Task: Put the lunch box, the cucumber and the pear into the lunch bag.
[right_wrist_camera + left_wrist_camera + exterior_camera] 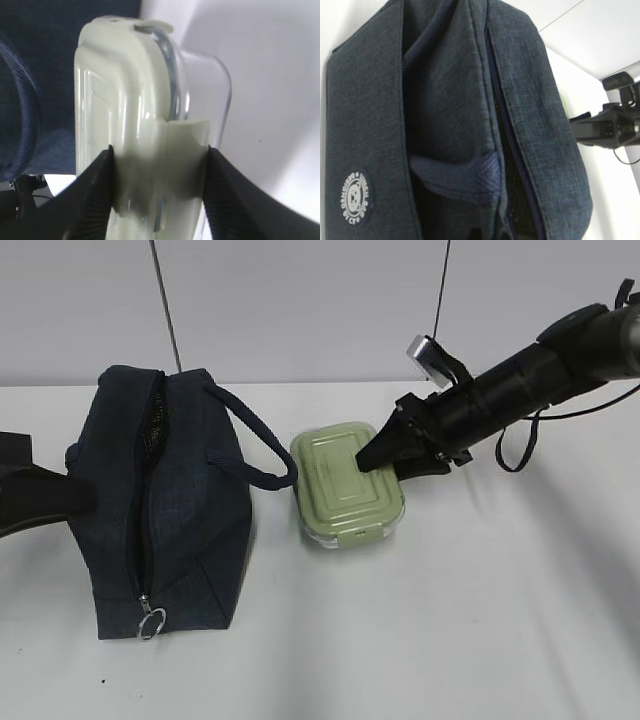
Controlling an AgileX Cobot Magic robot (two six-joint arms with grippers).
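The navy lunch bag [190,500] lies on the white table at the left, its long zipper undone and the mouth gaping. My left gripper [45,495] presses against the bag's left side. In the left wrist view the lunch bag [445,100] fills the frame and a fold of its fabric runs down into the shut jaws. The green-lidded lunch box [340,490] sits just right of the bag. My right gripper [375,462] is clamped on its right end. Close up, both fingers of the right gripper [160,155] squeeze the lunch box [130,90]. The cucumber and pear are out of view.
One looped handle [262,445] of the bag arches toward the box's left edge. The silver ring pull [150,623] hangs at the bag's near end. The right arm [607,127] shows beyond the bag in the left wrist view. White table surrounds everything.
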